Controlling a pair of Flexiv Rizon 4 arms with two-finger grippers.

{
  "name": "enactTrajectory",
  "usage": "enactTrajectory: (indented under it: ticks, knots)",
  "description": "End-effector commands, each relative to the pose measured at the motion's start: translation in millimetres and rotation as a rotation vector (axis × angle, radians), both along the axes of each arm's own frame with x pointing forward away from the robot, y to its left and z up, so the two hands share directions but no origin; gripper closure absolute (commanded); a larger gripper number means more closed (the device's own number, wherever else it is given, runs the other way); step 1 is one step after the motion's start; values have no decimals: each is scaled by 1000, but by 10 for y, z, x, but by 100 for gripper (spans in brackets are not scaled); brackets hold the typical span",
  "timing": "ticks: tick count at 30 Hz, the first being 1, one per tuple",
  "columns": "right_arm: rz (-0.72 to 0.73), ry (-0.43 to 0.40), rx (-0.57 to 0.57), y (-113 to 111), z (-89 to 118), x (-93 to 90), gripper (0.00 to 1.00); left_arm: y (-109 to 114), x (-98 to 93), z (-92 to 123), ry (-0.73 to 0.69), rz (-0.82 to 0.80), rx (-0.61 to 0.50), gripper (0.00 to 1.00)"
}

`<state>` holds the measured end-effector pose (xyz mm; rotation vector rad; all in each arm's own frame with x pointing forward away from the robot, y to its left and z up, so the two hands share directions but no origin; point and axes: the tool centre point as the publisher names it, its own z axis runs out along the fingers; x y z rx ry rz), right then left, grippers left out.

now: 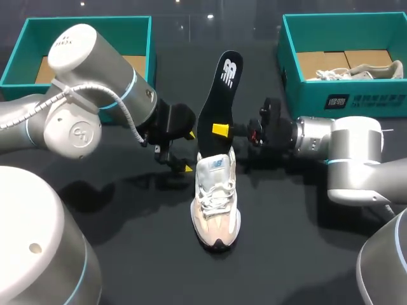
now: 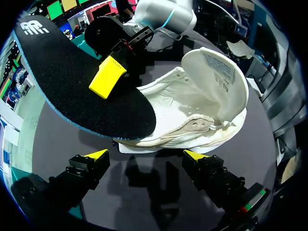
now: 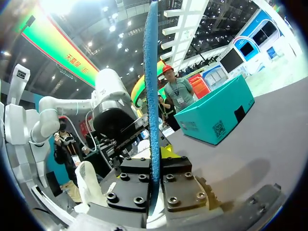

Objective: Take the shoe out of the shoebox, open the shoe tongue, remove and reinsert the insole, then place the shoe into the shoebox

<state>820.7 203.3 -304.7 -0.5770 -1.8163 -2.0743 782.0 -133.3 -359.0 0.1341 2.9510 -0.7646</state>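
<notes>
A white and beige shoe [image 1: 216,203] stands on the dark table, toe toward the near edge. A black insole [image 1: 217,105] with a blue rim rises over its opening, its lower end outside the shoe. My right gripper [image 1: 220,130] is shut on the insole's middle, one yellow tip showing on the black face. In the right wrist view the insole [image 3: 152,96] runs edge-on between the clamped fingers of my right gripper [image 3: 153,185]. My left gripper [image 1: 189,152] stands open just left of the shoe's heel. In the left wrist view the shoe [image 2: 197,115] and insole [image 2: 72,82] lie ahead of my left gripper [image 2: 147,155], nothing between its tips.
A teal shoebox [image 1: 25,51] stands at the back left behind my left arm. A second teal shoebox [image 1: 299,89] at the back right holds another light shoe [image 1: 356,71]. Bare dark tabletop lies in front of the shoe.
</notes>
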Motion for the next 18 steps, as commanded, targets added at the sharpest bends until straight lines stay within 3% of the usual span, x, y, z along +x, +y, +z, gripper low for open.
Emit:
enactTrajectory:
  ticks: [1, 18]
  knots:
    - [-6, -2, -21, 33, 66, -40, 100, 2, -2, 5, 0, 0, 3, 0]
    - [27, -89, -70, 29, 43, -169, 100, 2, -2, 5, 0, 0, 3, 0]
